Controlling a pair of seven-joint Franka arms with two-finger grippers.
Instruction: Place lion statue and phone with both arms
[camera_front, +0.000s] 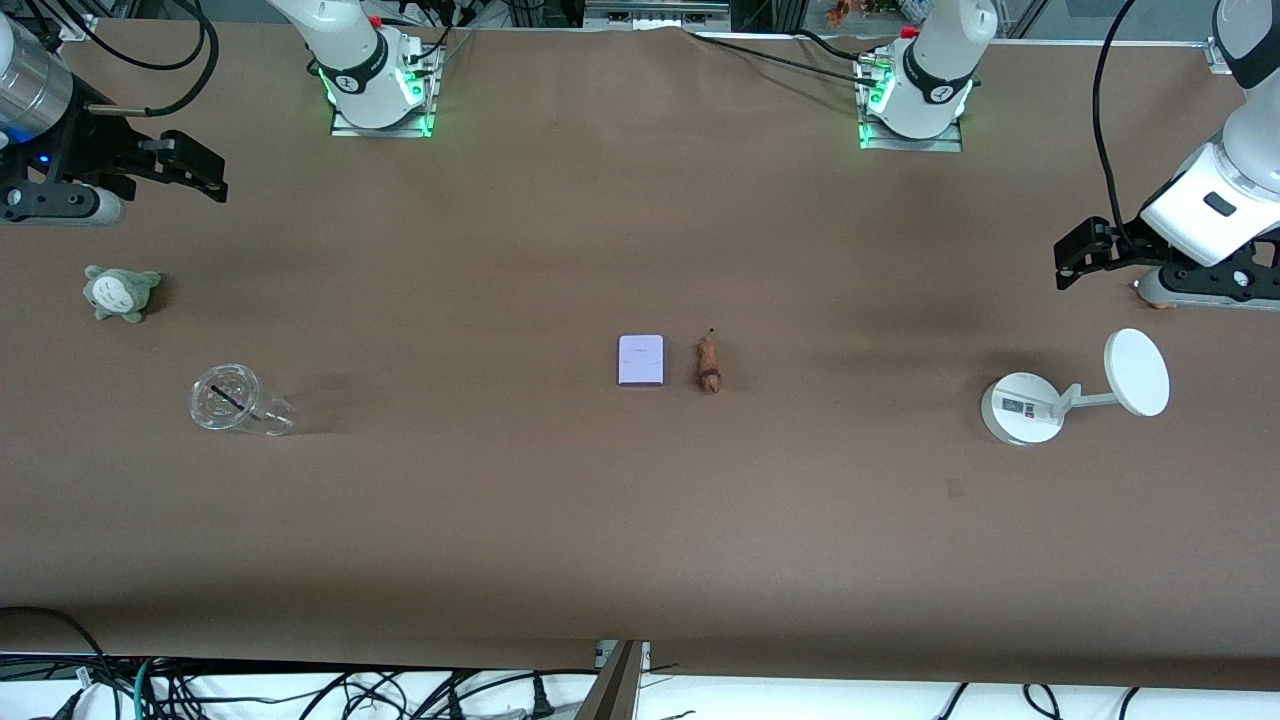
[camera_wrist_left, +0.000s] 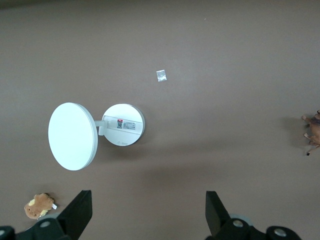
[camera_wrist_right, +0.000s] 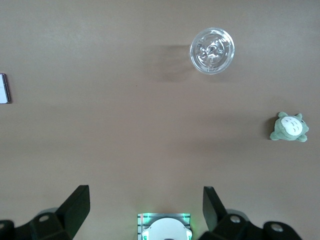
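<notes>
You've got one phone (camera_front: 641, 360) lying flat mid-table, and one lion statue (camera_front: 709, 364) just beside it toward the left arm's end, not touching, dark head end nearer the front camera, thin tail pointing toward the bases. The faint mark on the phone face can't be read.

Toward the left arm's end you have one white stand (camera_front: 1022, 407) with a round base and a tilted disc; its base carries a label with a small red patch, print too small to read. One small brown plush (camera_wrist_left: 39, 206) sits near it, and a tiny pale scrap (camera_wrist_left: 161, 75) lies on the table (camera_front: 560, 520).

Toward the right arm's end: one clear plastic cup (camera_front: 235, 401) standing upright, and one grey-green plush (camera_front: 120, 292) farther from the front camera than the cup.

Left tool (camera_wrist_left: 149, 212) hangs over the table near the stand, fingers spread wide, holding nothing. Right tool (camera_wrist_right: 146, 207) is over the table's right arm's end, also wide apart, nothing held. Both arms wait.
</notes>
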